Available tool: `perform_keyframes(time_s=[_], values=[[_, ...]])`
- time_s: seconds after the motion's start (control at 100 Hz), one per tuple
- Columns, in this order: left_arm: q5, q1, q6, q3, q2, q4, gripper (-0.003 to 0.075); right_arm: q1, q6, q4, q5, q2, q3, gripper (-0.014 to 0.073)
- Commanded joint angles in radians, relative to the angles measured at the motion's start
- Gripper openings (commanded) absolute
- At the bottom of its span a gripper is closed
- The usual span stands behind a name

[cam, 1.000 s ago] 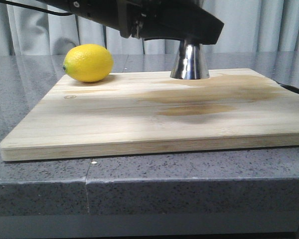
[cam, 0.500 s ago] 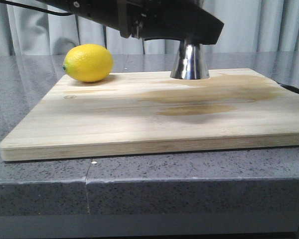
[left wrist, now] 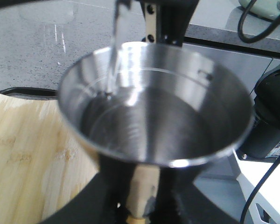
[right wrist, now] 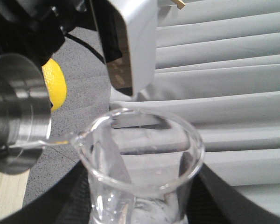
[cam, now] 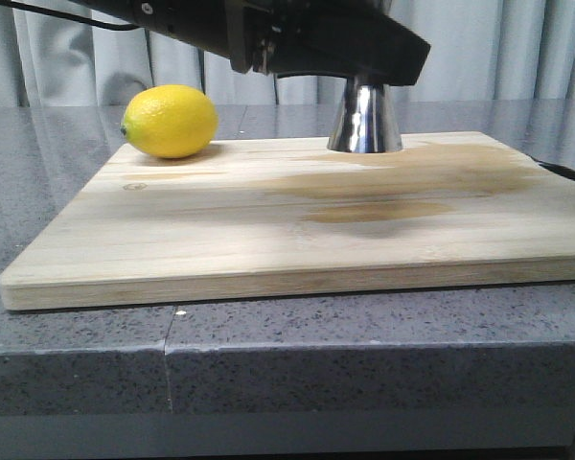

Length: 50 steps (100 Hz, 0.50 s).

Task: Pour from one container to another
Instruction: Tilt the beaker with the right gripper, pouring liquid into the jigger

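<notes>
Nothing shifts since a second ago | left gripper [left wrist: 140, 205] clamps upright steel jigger [left wrist: 154, 105] | right gripper [right wrist: 135, 205] grips tilted glass beaker [right wrist: 142, 158], spout toward jigger, stream landing inside

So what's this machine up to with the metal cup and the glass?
It is pouring. The right gripper tips a clear glass cup, and a thin stream runs from its spout into the steel jigger, which already holds clear liquid. The left gripper holds the jigger in the air above the wooden board. A lemon sits at the board's far left corner, and the board shows damp stains.
</notes>
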Motion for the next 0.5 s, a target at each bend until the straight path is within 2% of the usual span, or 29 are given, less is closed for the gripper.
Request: perform_keyframes(time_s=[0.0,0.18,0.25,0.34,0.49], values=[[0.032,-0.006,0.003,-0.033,-0.043,-0.076,-0.002,-0.001,-0.006,0.043,-0.017,-0.033,-0.036,0.0216],[0.032,-0.006,0.003,-0.033,-0.043,-0.076,-0.0019,-0.001,0.124,0.043,-0.036,-0.033,-0.036,0.0216],[0.032,-0.006,0.003,-0.033,-0.043,-0.076,-0.0019,-0.001,0.228,0.047,-0.041,-0.033,-0.036,0.0216],[0.031,-0.006,0.005,-0.033,-0.043,-0.076,-0.002,-0.001,0.444,0.092,-0.041,-0.033,-0.036,0.0216],[0.018,-0.006,0.005,-0.033,-0.043,-0.076,-0.0019,-0.001,0.623,0.17,-0.006,-0.031,-0.036,0.0216]])
